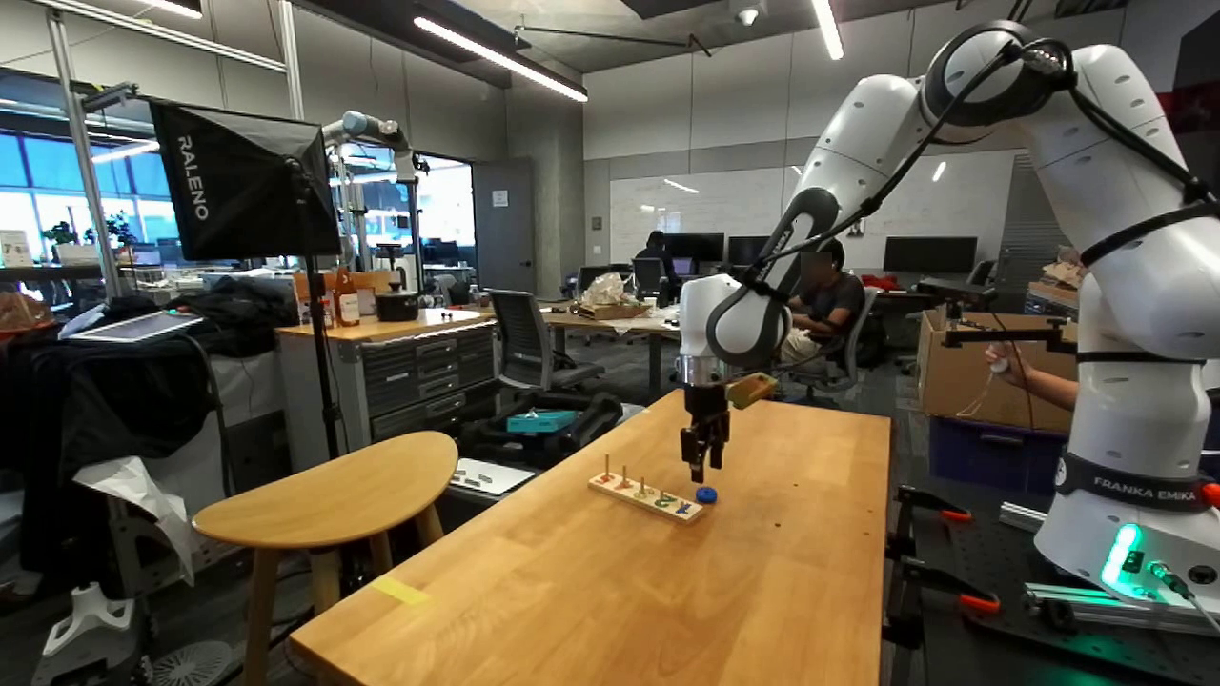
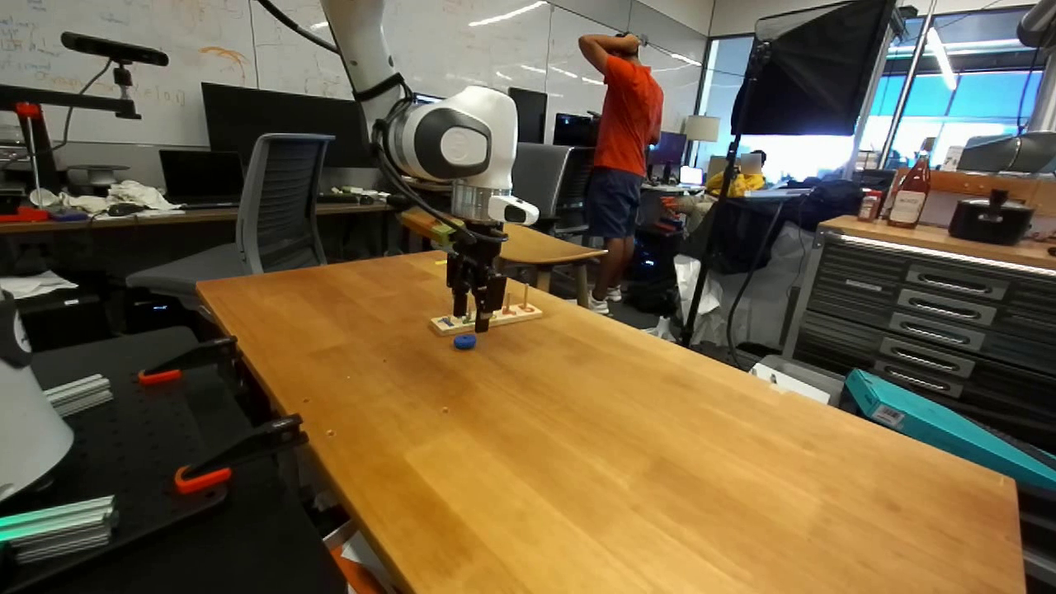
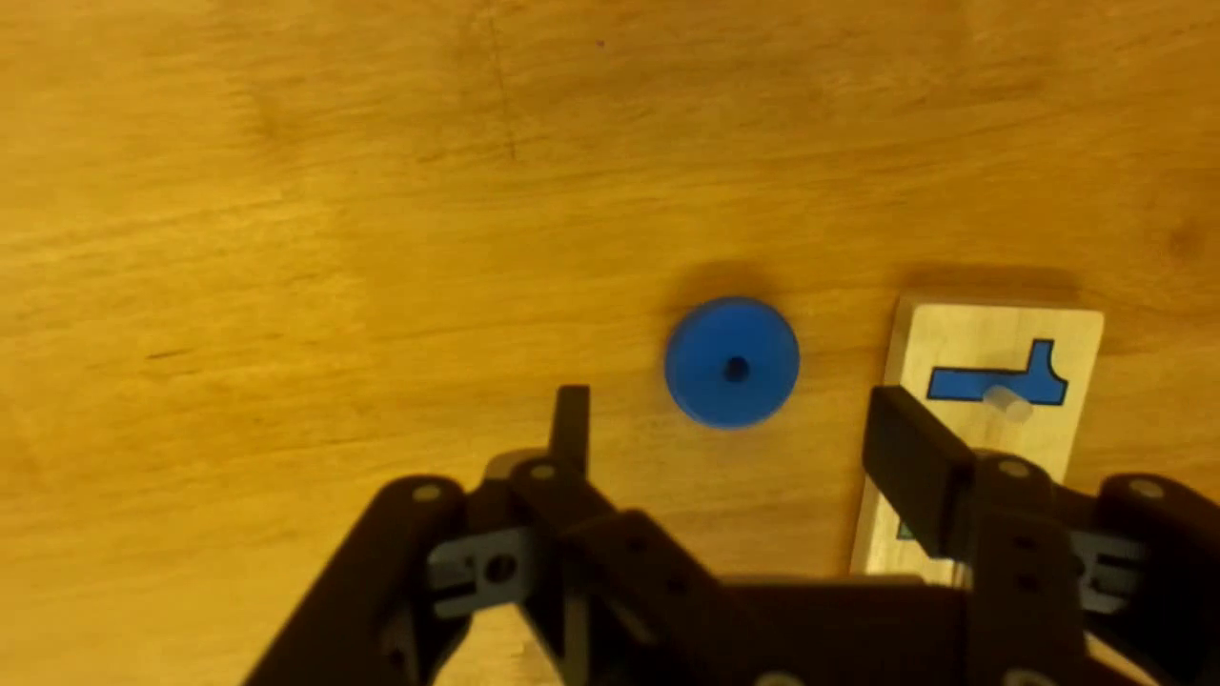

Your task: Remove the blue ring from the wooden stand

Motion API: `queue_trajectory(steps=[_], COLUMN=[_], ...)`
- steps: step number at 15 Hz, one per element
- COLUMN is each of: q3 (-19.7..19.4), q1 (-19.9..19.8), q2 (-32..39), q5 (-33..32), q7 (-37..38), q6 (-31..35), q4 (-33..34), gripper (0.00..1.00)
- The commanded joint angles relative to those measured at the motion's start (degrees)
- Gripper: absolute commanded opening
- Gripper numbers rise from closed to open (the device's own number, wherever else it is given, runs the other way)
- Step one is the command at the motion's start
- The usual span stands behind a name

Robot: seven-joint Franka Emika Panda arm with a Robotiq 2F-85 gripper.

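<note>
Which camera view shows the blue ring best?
The wrist view: it looks down on the blue ring, large and unobstructed, with its centre hole visible. Both exterior views show it only as a small blue disc on the table beside the wooden stand, its hole hard to make out.

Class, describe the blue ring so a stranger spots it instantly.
On the wooden table, find the pale wooden stand with upright pegs. Beside one end lies the blue ring: a round disc with a centre hole, unlike the stand's blue figure.

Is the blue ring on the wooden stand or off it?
Off: the wrist view shows the blue ring lying on the tabletop beside the wooden stand, not touching it.
</note>
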Motion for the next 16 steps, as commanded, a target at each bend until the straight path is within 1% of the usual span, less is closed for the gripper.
queue_trajectory(steps=[1, 3, 6, 9, 11, 12, 14, 16], q3=[0.51, 1.51, 2.76, 1.84, 0.92, 1.24, 0.88, 0.81], q1=[-0.95, -1.78, -2.70, -2.31, -1.82, -1.44, -1.30, -1.26], q2=[-8.41, -13.61, -21.55, -29.59, -33.66, -29.41, -32.92, -33.71], q5=[-1.42, -0.55, 2.73, 5.36, 6.17, 4.06, 4.54, 4.55], q7=[-4.93, -9.35, -17.59, -22.91, -24.50, -21.20, -22.23, -22.50], q6=[-6.09, -10.34, -18.50, -27.50, -33.50, -28.88, -32.40, -32.81], q4=[-0.43, -0.57, 0.00, 0.87, 1.54, 1.74, 1.75, 1.50], gripper=[1.00, 1.00, 1.00, 1.00, 1.00, 1.00, 1.00, 1.00])
